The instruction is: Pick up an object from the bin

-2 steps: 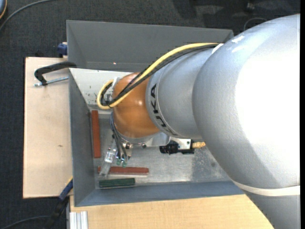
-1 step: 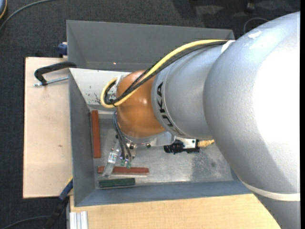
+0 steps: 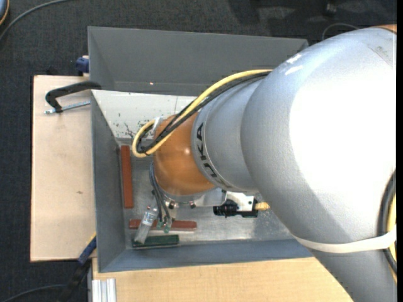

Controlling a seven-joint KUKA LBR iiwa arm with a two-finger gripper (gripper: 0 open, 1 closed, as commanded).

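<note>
Nearest us, the grey arm [image 3: 315, 137] hides whether our jaws are open. Just beside them, a dark green bar [image 3: 157, 240] lies lengthwise along the bin's [image 3: 105, 187] near wall.

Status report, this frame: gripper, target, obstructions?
Gripper low in bin, lower-left corner; grip state unclear. Over short reddish bar and dark green strip. Long reddish stick lies left.

A short reddish-brown bar [image 3: 181, 224] lies flat at lower left, just beside a dark green strip [image 3: 157, 240].

One camera looks down, slightly sideways, into the bin [image 3: 189, 58], arm [image 3: 315, 143] close at right.
</note>
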